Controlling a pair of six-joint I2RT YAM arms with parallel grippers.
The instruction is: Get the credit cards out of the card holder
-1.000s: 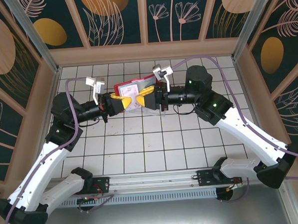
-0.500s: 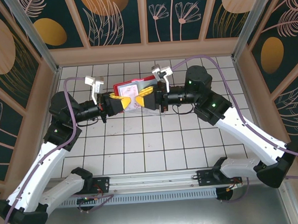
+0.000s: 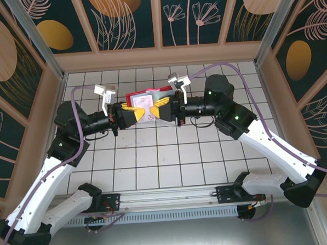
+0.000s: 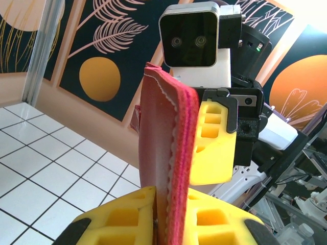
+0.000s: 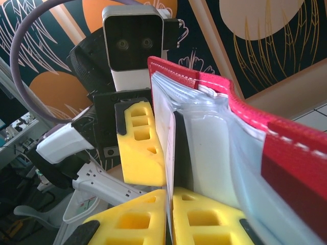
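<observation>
The red card holder point(image 3: 163, 90) hangs open in the air over the back of the tiled table, between my two grippers. My left gripper point(image 3: 134, 110) is shut on its left side; in the left wrist view the holder's red stitched edge point(image 4: 176, 153) runs up from between the left gripper point(image 4: 171, 217). My right gripper point(image 3: 158, 104) reaches in from the right. In the right wrist view the right gripper point(image 5: 169, 209) is shut on the thin edge of a pale credit card point(image 5: 162, 127). A dark card point(image 5: 183, 153) stands just behind it against the clear pockets point(image 5: 219, 148).
White tiled floor point(image 3: 165, 155) lies below the holder. Wooden-framed walls with painted panels point(image 3: 160, 55) close in the back and both sides. A metal rail point(image 3: 167, 198) and the arm bases run along the near edge.
The right gripper's fingers have closed in on the pale card's edge. Both arms and the holder have stayed almost in place, shifting only slightly.
</observation>
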